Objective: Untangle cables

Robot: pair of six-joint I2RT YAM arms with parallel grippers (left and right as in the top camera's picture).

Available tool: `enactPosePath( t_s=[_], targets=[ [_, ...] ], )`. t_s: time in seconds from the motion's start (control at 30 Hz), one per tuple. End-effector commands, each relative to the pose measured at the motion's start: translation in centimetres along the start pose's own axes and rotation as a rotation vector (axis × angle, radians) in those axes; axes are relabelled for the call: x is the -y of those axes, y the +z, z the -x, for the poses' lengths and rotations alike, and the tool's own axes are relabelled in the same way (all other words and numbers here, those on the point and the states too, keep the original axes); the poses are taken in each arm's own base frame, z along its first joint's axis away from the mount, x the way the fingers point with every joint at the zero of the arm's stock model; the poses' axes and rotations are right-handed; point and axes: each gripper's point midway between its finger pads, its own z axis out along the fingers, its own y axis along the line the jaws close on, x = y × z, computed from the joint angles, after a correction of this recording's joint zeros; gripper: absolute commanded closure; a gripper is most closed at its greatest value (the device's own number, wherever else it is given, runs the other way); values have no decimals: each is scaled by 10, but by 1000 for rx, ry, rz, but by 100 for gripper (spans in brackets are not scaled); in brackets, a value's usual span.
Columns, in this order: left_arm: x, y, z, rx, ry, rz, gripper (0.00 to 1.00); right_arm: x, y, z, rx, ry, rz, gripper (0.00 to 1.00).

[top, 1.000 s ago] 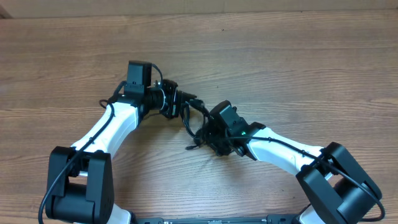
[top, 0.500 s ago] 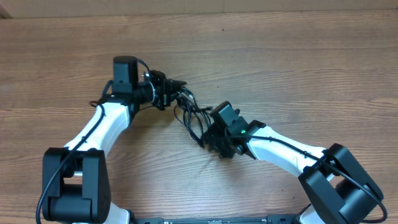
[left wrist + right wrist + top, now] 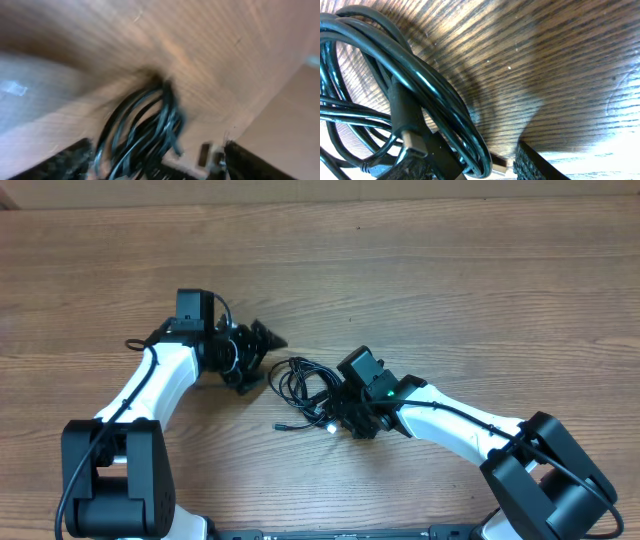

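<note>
The cables [image 3: 303, 378] lie as a tangled black bundle on the wooden table, between the two arms. One plug end [image 3: 281, 425] trails out to the lower left. My left gripper [image 3: 260, 360] stands open just left of the bundle and touches none of it. In the blurred left wrist view the cables [image 3: 145, 125] show ahead of the wide-apart left gripper [image 3: 160, 172]. My right gripper [image 3: 333, 418] is at the bundle's right edge. In the right wrist view several loops of the cables [image 3: 420, 100] and a plug run between the jaws of the right gripper [image 3: 470, 172], filling most of the gap.
The wooden table [image 3: 450, 290] stretches bare behind and to both sides. Both arm bases sit at the near edge, the left one [image 3: 115, 475] and the right one [image 3: 545, 475].
My left gripper has opened, let go of the cables and drawn back to the left. The bundle has dropped flat onto the table beside the right gripper, which has barely moved.
</note>
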Motion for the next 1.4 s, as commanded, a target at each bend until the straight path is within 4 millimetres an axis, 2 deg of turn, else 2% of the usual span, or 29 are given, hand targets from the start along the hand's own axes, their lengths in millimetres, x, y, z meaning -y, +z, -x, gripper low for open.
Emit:
enactPosePath(
  t_s=[0.0, 0.13, 0.23, 0.27, 0.33, 0.43, 0.53, 0.7, 0.87, 1.0, 1.13, 1.27, 1.37],
  targets=[
    [-6, -4, -25, -84, 78, 38, 28, 26, 10, -5, -8, 4, -75, 51],
    [-27, -1, -50, -150, 31, 162, 32, 25, 10, -4, -7, 3, -71, 51],
    [-29, 8, -63, -158, 51, 217, 23, 24, 10, -4, -6, 2, -68, 51],
    [-30, 11, -66, -152, 35, 237, 23, 24, 10, -4, -6, 2, -68, 51],
    [-31, 17, -66, -108, -5, 279, 21, 24, 10, -4, -6, 2, -68, 51],
    [-34, 23, -54, 11, -56, 342, 18, 25, 10, -4, -7, 2, -70, 51],
    [-39, 24, -48, 91, -104, 391, 27, 25, 10, -5, -8, 3, -72, 51],
    [-41, 27, -50, 133, -97, 425, 38, 25, 10, -5, -8, 3, -72, 51],
    [-37, 42, -58, 157, -72, 430, 38, 25, 10, -5, -8, 3, -72, 50],
    [-38, 51, -64, 170, -72, 441, 50, 25, 10, -5, -8, 3, -72, 51],
    [-42, 55, -65, 180, -57, 469, 75, 26, 10, -5, -9, 4, -75, 50],
    [-45, 54, -61, 201, -55, 485, 96, 26, 10, -5, -12, 4, -75, 51],
    [-43, 54, -56, 223, -47, 476, 96, 28, 9, -6, -14, 6, -81, 50]
  ],
)
